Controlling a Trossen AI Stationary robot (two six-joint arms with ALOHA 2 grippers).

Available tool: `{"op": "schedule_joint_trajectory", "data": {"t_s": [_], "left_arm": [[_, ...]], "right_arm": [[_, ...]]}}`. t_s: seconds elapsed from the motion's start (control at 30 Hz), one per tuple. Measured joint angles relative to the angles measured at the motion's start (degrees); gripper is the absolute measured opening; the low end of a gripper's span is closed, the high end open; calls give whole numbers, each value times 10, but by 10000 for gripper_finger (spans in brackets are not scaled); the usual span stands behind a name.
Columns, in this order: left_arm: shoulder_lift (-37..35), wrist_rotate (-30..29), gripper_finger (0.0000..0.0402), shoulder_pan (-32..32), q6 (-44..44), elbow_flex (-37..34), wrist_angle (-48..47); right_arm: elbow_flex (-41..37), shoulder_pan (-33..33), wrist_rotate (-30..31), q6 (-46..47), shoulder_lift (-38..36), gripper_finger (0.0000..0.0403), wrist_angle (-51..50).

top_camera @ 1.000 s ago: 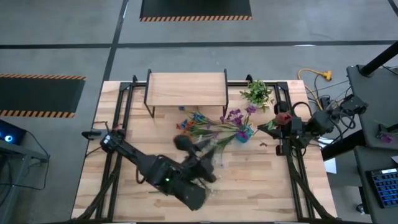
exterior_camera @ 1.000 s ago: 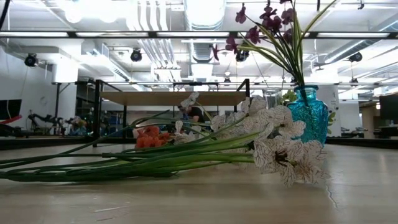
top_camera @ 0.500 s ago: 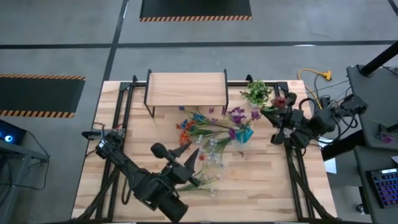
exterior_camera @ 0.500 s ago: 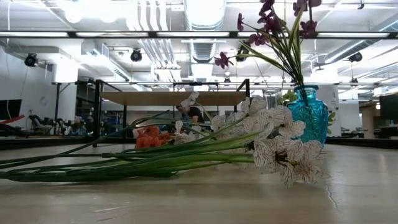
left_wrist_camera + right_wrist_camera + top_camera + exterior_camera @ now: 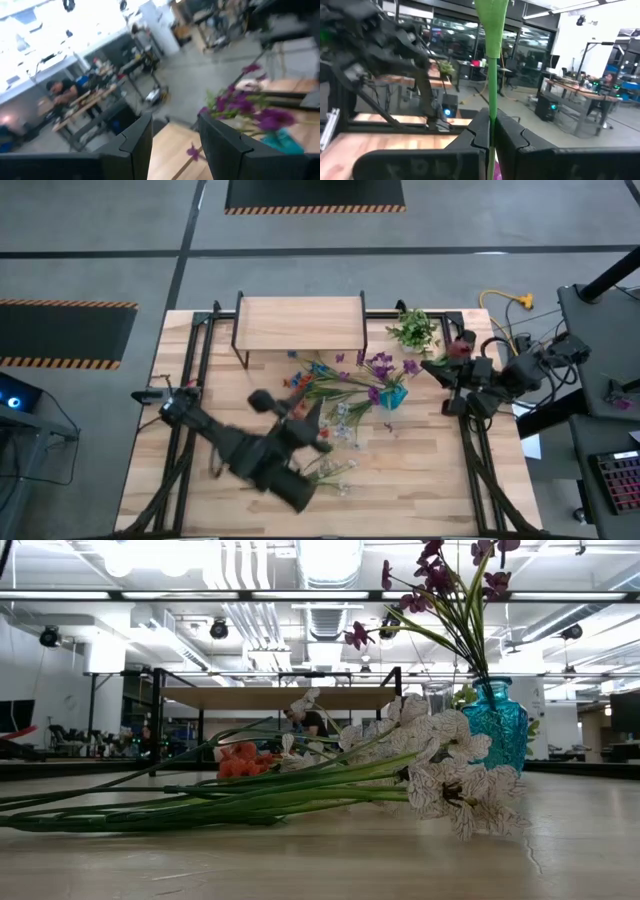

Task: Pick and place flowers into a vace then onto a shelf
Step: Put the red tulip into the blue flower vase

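A teal glass vase [image 5: 392,395] [image 5: 495,725] stands mid-table with purple flowers [image 5: 380,366] [image 5: 440,580] in it. Orange, blue and white flowers [image 5: 325,395] [image 5: 300,785] lie flat on the table beside it. My right gripper [image 5: 443,372] [image 5: 491,135] hangs right of the vase, shut on a flower with a dark red bloom [image 5: 460,348]. My left gripper [image 5: 314,422] [image 5: 175,145] hovers open above the loose flowers, left of the vase, pointing level toward it with nothing between its fingers. The shelf [image 5: 300,323] stands at the far edge. My right gripper pinches the thin green stem [image 5: 491,112] of the dark red flower between its two shut fingers. The fingers are roughly level and lie across the stem, coming from the table's right. The flower is lifted clear of the table.
A small leafy green potted plant [image 5: 415,330] stands right of the shelf, close to my right gripper. Black rails [image 5: 200,370] run along both table sides. Bare wood lies at the near right [image 5: 430,480]. People work at benches in the room beyond.
My left hand has drawn back from the vase toward the table's left and far side, rolling its wrist. The purple flowers have swayed and stand more upright in the vase. My right gripper has turned, carrying the dark red bloom toward the far edge.
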Motion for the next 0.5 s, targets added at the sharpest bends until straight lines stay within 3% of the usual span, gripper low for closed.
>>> {"op": "schedule_joint_trajectory", "data": {"t_s": [0.1,0.23,0.3,0.43,0.5], "left_arm": [[17,24,143,38,15,0,19],[28,76,143,88,115,-1,71],[28,130,143,112,187,-1,125],[26,295,143,146,378,0,286],[26,321,143,153,425,0,328]], "right_arm": [[2,0,0,0,-2,8,0],[4,0,0,3,-7,8,-1],[4,1,0,4,-8,8,-5],[5,1,0,4,-9,8,-8],[5,1,-1,5,-9,8,-17]]}}
